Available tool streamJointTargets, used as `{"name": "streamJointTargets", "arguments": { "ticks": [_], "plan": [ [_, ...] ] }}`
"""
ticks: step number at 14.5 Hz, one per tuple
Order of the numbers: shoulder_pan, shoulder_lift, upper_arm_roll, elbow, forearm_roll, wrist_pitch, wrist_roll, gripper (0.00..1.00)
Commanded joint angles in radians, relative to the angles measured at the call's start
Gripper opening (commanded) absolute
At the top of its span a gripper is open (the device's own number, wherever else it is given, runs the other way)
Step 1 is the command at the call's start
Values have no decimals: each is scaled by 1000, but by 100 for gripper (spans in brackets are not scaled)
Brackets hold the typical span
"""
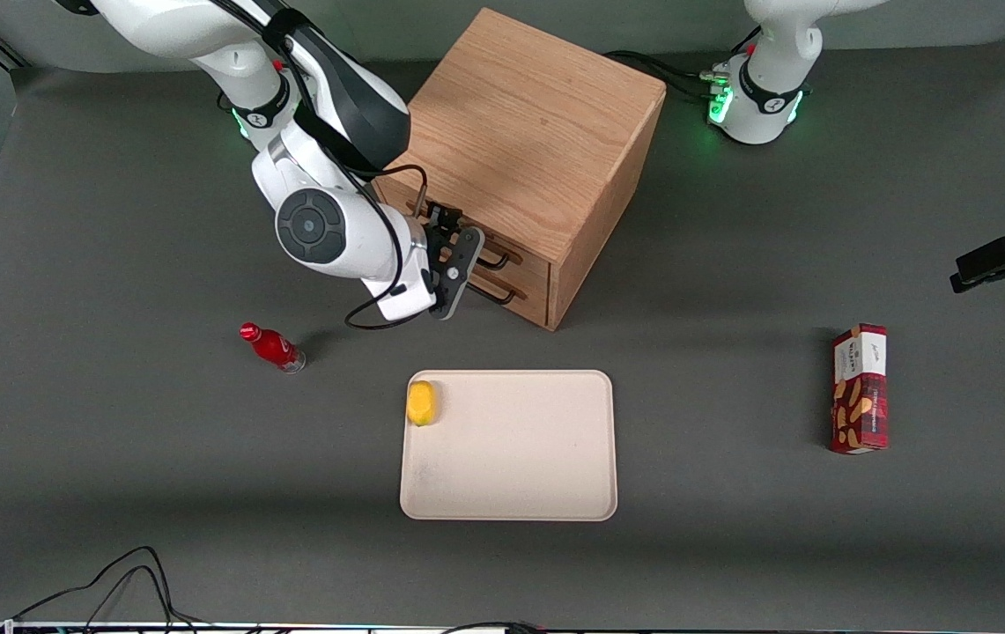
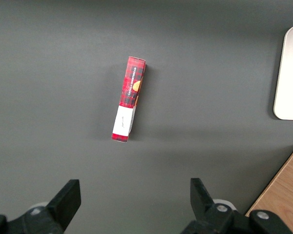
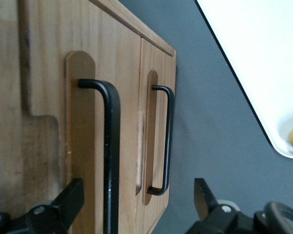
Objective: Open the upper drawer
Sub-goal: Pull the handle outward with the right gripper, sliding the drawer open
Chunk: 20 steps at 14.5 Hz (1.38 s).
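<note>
1. Front view shows the boxy light oak cabinet (image 1: 530, 141) standing on the dark grey table (image 1: 114, 458), farther from the camera than the beige rectangular tray (image 1: 520, 458).
2. Its upper drawer (image 1: 527, 257) sits shut, flush with the cabinet face, directly above the lower drawer (image 1: 530, 295); much of both fronts is hidden by the white right arm.
3. The black two-finger gripper (image 1: 456, 264) hangs right in front of the drawers, level with the upper drawer's thin black wire handle (image 3: 110, 161).
4. In the right wrist view, the fingers (image 3: 63, 202) are spread apart, with that handle between them; neither finger touches it as far as can be seen.
5. The lower drawer's identical black handle (image 3: 166, 141) shows whole in that view; the upper handle is cut off at the frame edge.
6. A small yellow rounded fruit (image 1: 421, 402) lies in one corner of the tray.
7. A red bottle (image 1: 273, 347) stands toward the working arm's end; a red patterned box (image 1: 860, 388) lies toward the parked arm's end.
</note>
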Motion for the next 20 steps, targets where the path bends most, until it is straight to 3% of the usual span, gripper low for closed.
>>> {"name": "streamJointTargets", "arguments": {
  "ticks": [1,20],
  "plan": [
    [-6,5,5,-16,-4,32,-16,100],
    [-9,67,-13,-4,-7,98,-7,100]
  ]
}}
